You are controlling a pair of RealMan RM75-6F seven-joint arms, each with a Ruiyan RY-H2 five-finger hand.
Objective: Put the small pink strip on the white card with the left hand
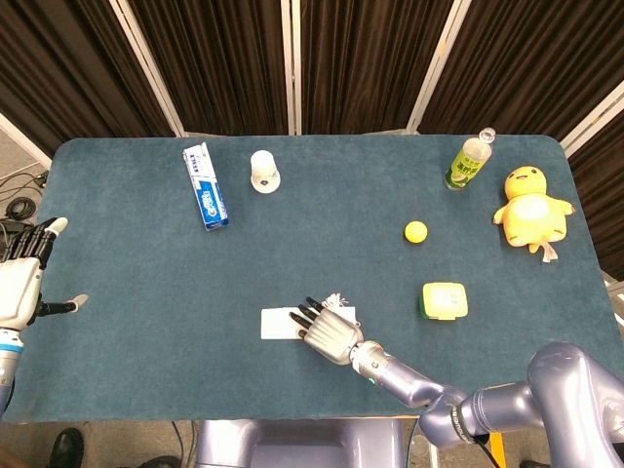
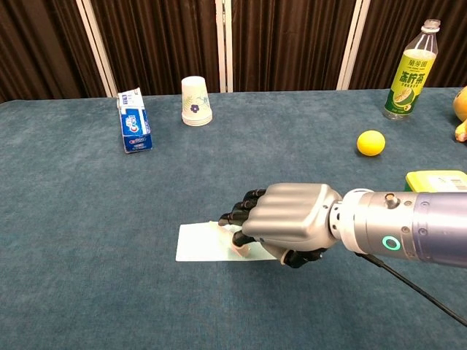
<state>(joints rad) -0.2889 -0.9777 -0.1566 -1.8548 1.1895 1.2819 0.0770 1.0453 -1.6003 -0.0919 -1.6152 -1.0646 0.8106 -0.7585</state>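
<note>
Found the right hand [image 2: 292,222] low over the white card [image 2: 197,243], fingers curled over the small pink strip [image 2: 238,250] touching that card; could not tell whether gripped. Saw the left hand [image 1: 21,278] spread apart, empty, beside the worktop [image 1: 146,253].

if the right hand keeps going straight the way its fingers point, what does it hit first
Probably the white card, at once: the right hand points left and down along the white card, and beyond it only bare table shows.
</note>
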